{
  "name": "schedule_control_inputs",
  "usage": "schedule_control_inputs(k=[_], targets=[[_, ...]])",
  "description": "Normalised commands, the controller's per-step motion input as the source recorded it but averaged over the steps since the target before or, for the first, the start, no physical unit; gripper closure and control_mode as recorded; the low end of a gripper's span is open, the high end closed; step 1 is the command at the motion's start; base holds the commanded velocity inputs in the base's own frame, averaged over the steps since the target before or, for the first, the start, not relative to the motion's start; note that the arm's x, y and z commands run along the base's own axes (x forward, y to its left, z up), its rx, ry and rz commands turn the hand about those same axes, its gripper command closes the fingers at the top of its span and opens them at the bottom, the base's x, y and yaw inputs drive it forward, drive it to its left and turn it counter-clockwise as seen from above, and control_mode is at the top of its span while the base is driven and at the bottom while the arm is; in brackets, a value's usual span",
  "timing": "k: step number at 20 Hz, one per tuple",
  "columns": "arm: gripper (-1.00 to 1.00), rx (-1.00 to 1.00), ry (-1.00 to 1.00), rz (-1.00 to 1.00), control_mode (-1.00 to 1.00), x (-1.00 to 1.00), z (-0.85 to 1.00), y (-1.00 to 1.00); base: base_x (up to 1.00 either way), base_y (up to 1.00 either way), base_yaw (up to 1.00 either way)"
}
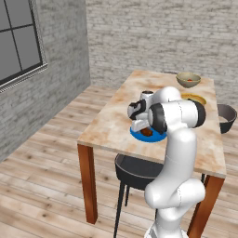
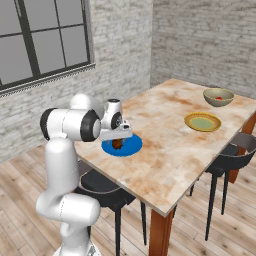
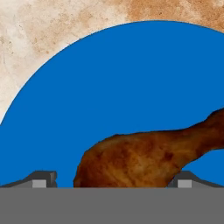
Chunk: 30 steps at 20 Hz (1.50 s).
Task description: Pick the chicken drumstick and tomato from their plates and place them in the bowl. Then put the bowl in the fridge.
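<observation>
Dark reddish-brown chicken drumstick point(image 3: 144, 157) lies on flat blue plate point(image 3: 109, 87) btwn wide-apart gripper point(image 3: 111, 179) tips; right base view adds red tomato point(image 2: 218, 98) in olive-tan bowl point(image 2: 218, 95).

A marbled wooden table point(image 1: 111, 123) stands by the brick wall. The white arm point(image 1: 174, 153) bends over its near edge, hand low above a blue plate point(image 1: 155, 137) with the dark chicken drumstick point(image 1: 148, 132) on it. Farther back sit a yellow-rimmed plate point(image 1: 195, 98) and an olive bowl point(image 1: 188, 79) holding something red. Dark chairs point(image 1: 135, 169) flank the table.
</observation>
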Motion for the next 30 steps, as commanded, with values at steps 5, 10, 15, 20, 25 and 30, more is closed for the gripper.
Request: schedule_control_inputs(k=[5, 10, 15, 20, 25, 30], targets=[[-1.0, 0.0, 0.0, 0.0, -1.0, 0.06, -0.16, 0.0, 0.0, 0.0, 0.0], [-1.0, 0.0, 0.0, 0.0, -1.0, 0.01, -0.13, -0.03, 0.0, 0.0, 0.0], [1.0, 0.0, 0.02, 0.0, -1.0, 0.0, -0.19, 0.0, 0.0, 0.0, 0.0], [1.0, 0.0, 0.01, 0.0, -1.0, -0.05, -0.07, -0.01, 0.0, 0.0, 0.0], [1.0, 0.0, 0.05, 0.0, -1.0, -0.06, 0.04, -0.08, 0.0, 0.0, 0.0], [1.0, 0.0, 0.0, 0.01, -1.0, -0.13, 0.42, -0.05, 0.0, 0.0, 0.0]])
